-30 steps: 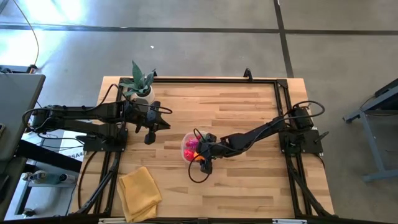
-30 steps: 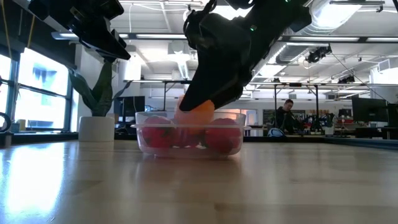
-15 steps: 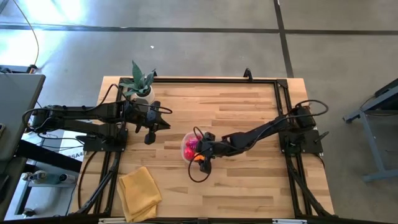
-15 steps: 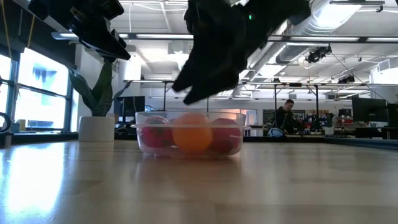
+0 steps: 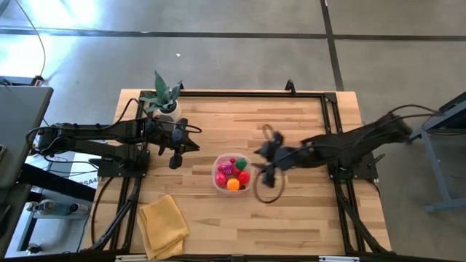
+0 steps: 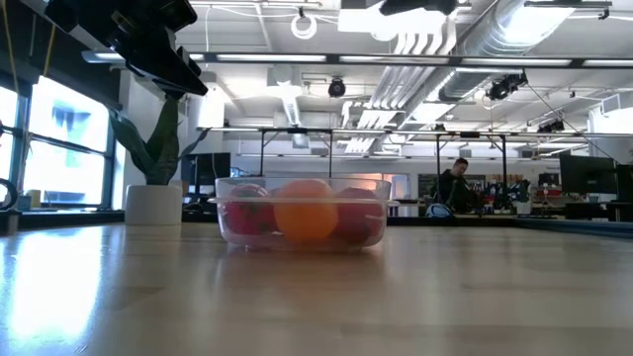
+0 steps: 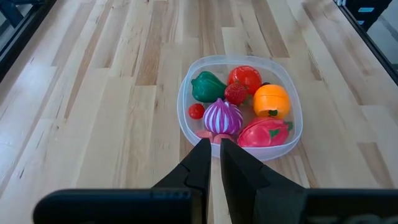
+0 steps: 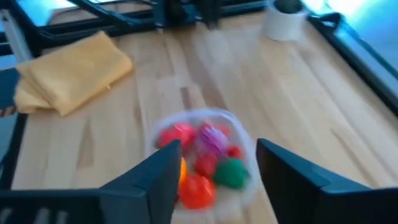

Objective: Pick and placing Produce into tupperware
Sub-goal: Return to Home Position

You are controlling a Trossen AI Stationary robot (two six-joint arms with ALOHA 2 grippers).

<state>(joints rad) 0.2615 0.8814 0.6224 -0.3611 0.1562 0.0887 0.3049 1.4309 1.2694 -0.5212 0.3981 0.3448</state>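
The tupperware (image 5: 231, 173) is a round clear tub standing on its base mid-table. It holds the produce: an orange piece (image 7: 272, 101), a green one (image 7: 206, 86), a purple-magenta one (image 7: 222, 116) and red ones (image 7: 244, 76). My right gripper (image 5: 265, 172) hangs in the air to the right of the tub, blurred in the high view. In its own wrist view my right gripper (image 8: 217, 147) is open and has nothing between its fingers. My left gripper (image 7: 211, 144) is shut and hovers left of the tub, touching nothing.
A potted plant (image 5: 164, 98) stands at the far left corner. A folded yellow cloth (image 5: 163, 224) lies near the front left. Black frame rails (image 5: 255, 93) run along the table's edges. A person (image 6: 457, 183) sits far off in the room behind.
My right gripper has let go of the orange piece, which now lies in the tub with the other produce. The gripper has then risen fast out of the low view and drawn back toward the table's right edge.
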